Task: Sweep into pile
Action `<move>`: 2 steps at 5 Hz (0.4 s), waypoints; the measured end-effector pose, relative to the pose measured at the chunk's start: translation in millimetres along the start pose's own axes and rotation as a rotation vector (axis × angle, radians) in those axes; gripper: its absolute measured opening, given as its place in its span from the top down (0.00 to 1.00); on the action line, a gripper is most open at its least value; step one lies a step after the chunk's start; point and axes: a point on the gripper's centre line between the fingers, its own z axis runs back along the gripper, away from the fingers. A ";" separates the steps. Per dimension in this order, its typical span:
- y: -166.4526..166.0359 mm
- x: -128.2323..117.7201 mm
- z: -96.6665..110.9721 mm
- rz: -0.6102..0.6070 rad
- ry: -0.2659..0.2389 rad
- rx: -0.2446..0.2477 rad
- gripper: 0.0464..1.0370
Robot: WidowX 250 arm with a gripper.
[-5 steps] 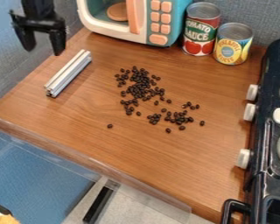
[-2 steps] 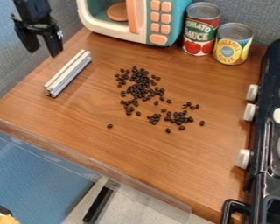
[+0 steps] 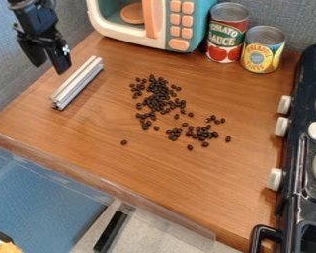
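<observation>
"Camera view: how's your gripper (image 3: 49, 69)?"

"I see its fingers apart, holding nothing, at upper left. Dark beans (image 3: 162, 102) lie scattered across the counter (image 3: 75, 131), the silver bar (image 3: 79, 84) left of them."

You have beans (image 3: 159, 101) scattered mid-counter (image 3: 121, 168), a bar (image 3: 77, 83) lying to their left, and a microwave (image 3: 150, 30), red can (image 3: 226, 37) and yellow can (image 3: 262, 52) standing along the back.
</observation>
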 end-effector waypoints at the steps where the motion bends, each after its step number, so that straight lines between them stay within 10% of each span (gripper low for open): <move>1: -14.6 6.9 -1.5 -0.036 -0.021 0.025 0.04; 2: -17.6 13.8 -5.6 -0.047 -0.035 0.063 0.04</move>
